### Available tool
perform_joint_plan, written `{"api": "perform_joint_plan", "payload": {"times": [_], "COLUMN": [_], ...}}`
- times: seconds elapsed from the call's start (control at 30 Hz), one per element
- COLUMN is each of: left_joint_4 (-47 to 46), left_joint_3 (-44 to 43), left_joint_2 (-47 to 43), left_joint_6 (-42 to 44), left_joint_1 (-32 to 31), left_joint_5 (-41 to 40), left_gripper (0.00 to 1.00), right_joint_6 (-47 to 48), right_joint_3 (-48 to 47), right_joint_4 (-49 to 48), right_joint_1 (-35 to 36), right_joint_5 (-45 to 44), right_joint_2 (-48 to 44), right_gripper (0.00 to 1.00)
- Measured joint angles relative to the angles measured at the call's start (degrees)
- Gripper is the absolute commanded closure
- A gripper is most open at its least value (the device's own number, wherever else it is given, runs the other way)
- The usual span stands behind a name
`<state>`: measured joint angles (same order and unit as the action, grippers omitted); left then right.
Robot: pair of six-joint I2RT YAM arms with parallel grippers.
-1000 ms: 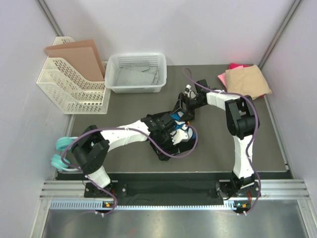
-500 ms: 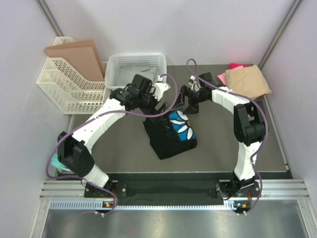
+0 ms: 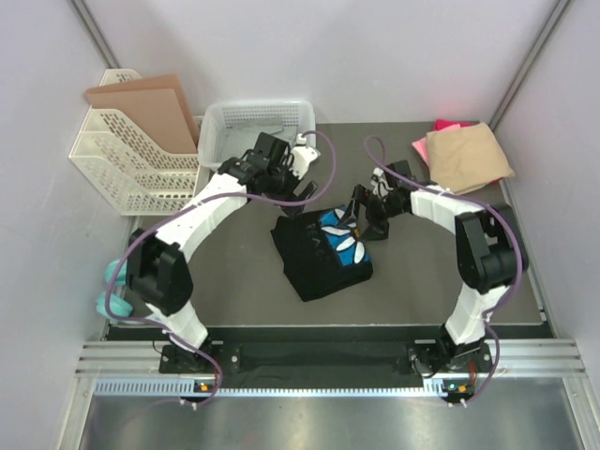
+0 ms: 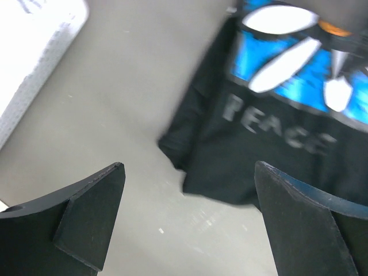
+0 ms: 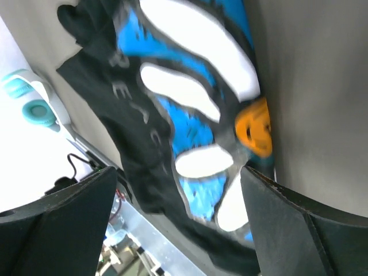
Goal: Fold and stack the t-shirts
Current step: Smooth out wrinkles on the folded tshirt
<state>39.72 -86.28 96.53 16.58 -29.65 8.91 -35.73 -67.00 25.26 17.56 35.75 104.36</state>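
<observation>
The black shirt [image 3: 319, 258] lies folded in a compact bundle on the counter [image 3: 225, 281], nearer the arm bases than either pincer. Its print [image 3: 345, 236], a blue and white flower with an orange centre, faces up on its far right part, with grey letters beside it.

The right pincer [image 3: 361, 221] hangs just over the shirt's far right edge, above the print. In the right wrist view its fingers [image 5: 60, 227] stand wide apart with nothing between them. The print [image 5: 195, 115] and the dark cloth [image 5: 132, 149] fill the gap below, and the pincer [image 5: 178, 169] does not grip the cloth.

The left pincer [image 3: 300, 190] hovers just beyond the shirt's far left corner. Its fingers [image 4: 89, 215] are also spread wide and hold nothing. In the left wrist view the shirt [image 4: 259, 155] lies ahead and to the right of the pincer [image 4: 190, 167], with bare counter [image 4: 115, 103] under the gap.

Farther off, beyond the black shirt and to its left, sits a white basket [image 3: 217, 141]. Well to the far right of the black shirt, a folded tan shirt [image 3: 467, 155] rests on a pink shirt [image 3: 448, 125] in the counter's corner.
</observation>
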Motion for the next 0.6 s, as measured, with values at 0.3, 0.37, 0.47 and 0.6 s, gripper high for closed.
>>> {"api": "perform_joint_plan", "payload": {"times": [0.3, 0.37, 0.47, 0.6], "left_joint_4": [-3.6, -3.8, -3.7, -5.4], "left_joint_3": [-1.6, -2.1, -2.1, 0.4], "left_joint_2": [9.7, 11.3, 12.3, 11.9], "left_joint_6": [0.5, 0.8, 1.1, 1.6], "left_joint_1": [2.1, 2.0, 1.9, 1.9], "left_joint_5": [-1.1, -1.0, -0.9, -0.9], "left_gripper": [0.01, 0.01, 0.01, 0.01], "right_joint_6": [-2.5, -2.9, -3.0, -3.1], "right_joint_3": [8.9, 9.4, 9.7, 11.3], "right_joint_4": [-3.1, -3.0, -2.8, -1.9], "right_joint_1": [0.0, 0.0, 0.0, 0.0], "right_joint_5": [-2.3, -2.7, -3.6, -5.7], "right_joint_2": [-7.8, -7.8, -8.2, -11.1], "right_gripper": [0.15, 0.15, 0.15, 0.15]}}
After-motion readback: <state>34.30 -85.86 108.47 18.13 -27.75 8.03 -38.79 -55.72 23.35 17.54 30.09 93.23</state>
